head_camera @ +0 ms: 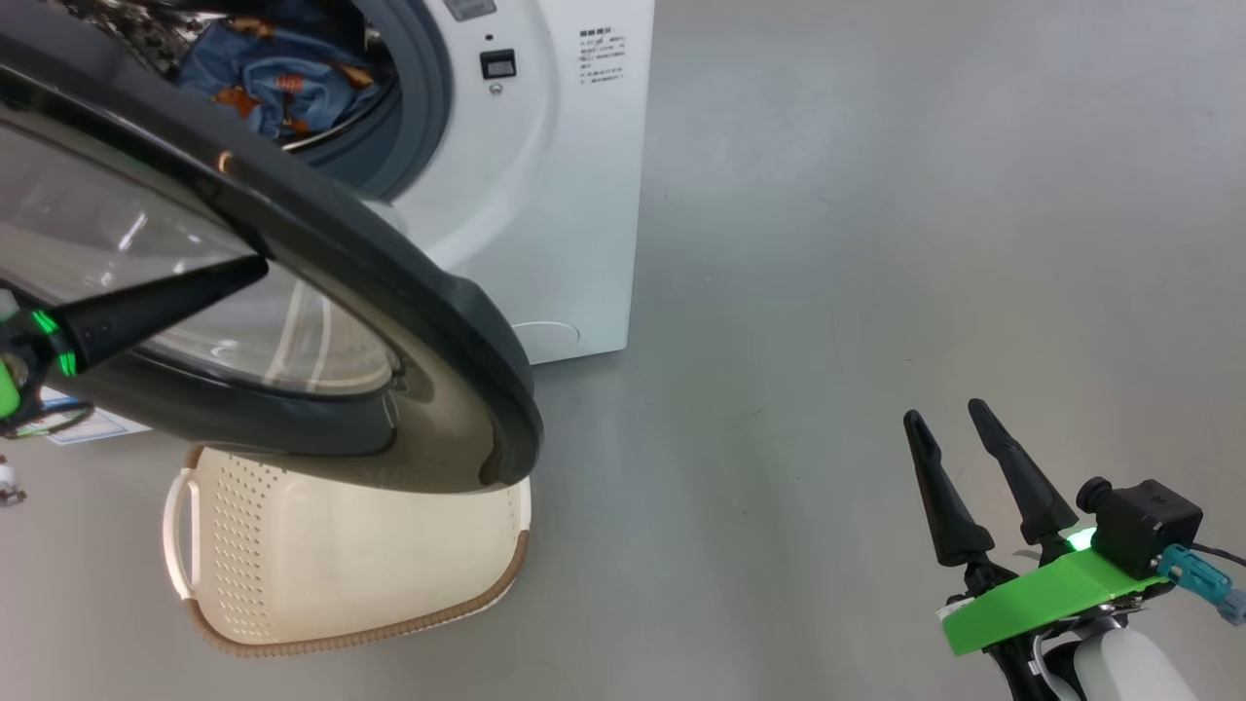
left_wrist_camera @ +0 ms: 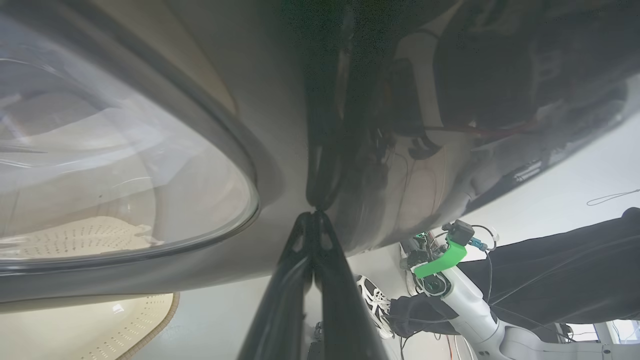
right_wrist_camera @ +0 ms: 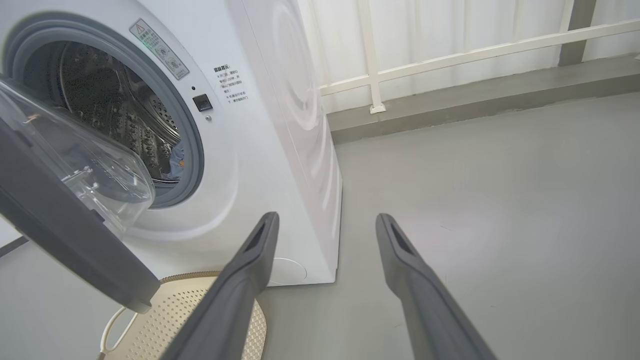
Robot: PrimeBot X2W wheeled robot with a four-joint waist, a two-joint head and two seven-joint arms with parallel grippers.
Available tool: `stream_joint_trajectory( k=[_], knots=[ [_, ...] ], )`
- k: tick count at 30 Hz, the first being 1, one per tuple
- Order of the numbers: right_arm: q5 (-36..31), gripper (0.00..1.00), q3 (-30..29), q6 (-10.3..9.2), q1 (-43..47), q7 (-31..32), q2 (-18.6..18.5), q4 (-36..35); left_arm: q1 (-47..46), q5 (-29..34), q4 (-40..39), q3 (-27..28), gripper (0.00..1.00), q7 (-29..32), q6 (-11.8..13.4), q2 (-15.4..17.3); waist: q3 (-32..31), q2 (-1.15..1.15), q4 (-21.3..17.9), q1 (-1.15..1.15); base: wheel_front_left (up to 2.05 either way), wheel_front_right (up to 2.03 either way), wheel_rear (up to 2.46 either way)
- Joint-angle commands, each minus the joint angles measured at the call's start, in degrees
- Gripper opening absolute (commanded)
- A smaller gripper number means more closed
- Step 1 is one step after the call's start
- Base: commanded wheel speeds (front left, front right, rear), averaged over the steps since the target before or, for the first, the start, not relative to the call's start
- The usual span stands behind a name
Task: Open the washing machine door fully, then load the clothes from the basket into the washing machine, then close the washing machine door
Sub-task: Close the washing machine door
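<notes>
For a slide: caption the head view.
Shut left gripper touches the open washing machine door; clothes in the drum, basket below, right gripper open.

Blue fabric clothes [head_camera: 277,83] in white boxy washing machine [head_camera: 574,195]; black-rimmed round glass door [head_camera: 389,282] before it, over cream perforated plastic basket [head_camera: 341,565] on grey floor [head_camera: 876,243].

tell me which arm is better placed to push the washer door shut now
Left. The left gripper, shut, has its tips against the black rim of the washing machine door. The right gripper hangs open over the floor, apart from the door. The clothes lie in the drum.
</notes>
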Motion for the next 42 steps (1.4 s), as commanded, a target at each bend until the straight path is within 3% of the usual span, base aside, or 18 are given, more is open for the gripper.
stream_joint_trajectory(
  k=[1,14,18,19,20,32,42],
  knots=[
    [-0.79,1.0,0.75,0.09,-0.23,-0.28,-0.02,-1.53,-2.94,0.57,-0.67,2.38,0.0,-0.58,-0.41,2.91,0.15,0.0,-0.03,0.0,0.0,0.0,0.0],
    [-0.81,1.0,1.08,0.09,0.76,-0.28,-0.28,-0.88,4.28,0.58,-0.42,4.09,0.0,-4.46,-0.41,4.39,-2.23,0.0,2.47,0.0,0.0,0.0,0.0],
    [-0.62,1.0,0.93,0.09,1.48,-0.28,-0.86,-0.79,9.4,1.17,-0.61,5.44,0.5,-7.3,-0.41,4.84,-3.2,0.0,3.33,0.0,0.0,0.0,0.0],
    [-0.53,1.0,0.7,0.09,1.71,-0.28,-1.04,-0.78,10.56,1.63,-0.46,5.68,0.96,-8.46,-0.41,4.7,-3.44,0.0,3.65,0.0,0.0,0.0,0.0],
    [-0.45,1.0,0.45,0.09,1.97,-0.28,-1.24,-0.78,11.69,2.0,-0.22,5.8,1.0,-9.65,-0.41,4.39,-3.68,0.0,3.94,0.0,0.0,0.0,0.0],
    [-0.32,1.0,-1.89,0.09,4.69,-0.28,-3.29,-0.69,22.79,4.97,-0.27,3.11,1.0,-23.49,-0.41,1.83,-5.29,0.0,6.07,0.0,0.0,0.0,0.0],
    [-0.29,1.0,-2.23,0.09,4.86,-0.28,-4.15,-0.63,29.28,6.41,1.86,-0.37,1.0,-35.37,-0.41,1.53,-5.35,0.0,5.7,0.0,0.0,0.0,0.0]
  ],
)
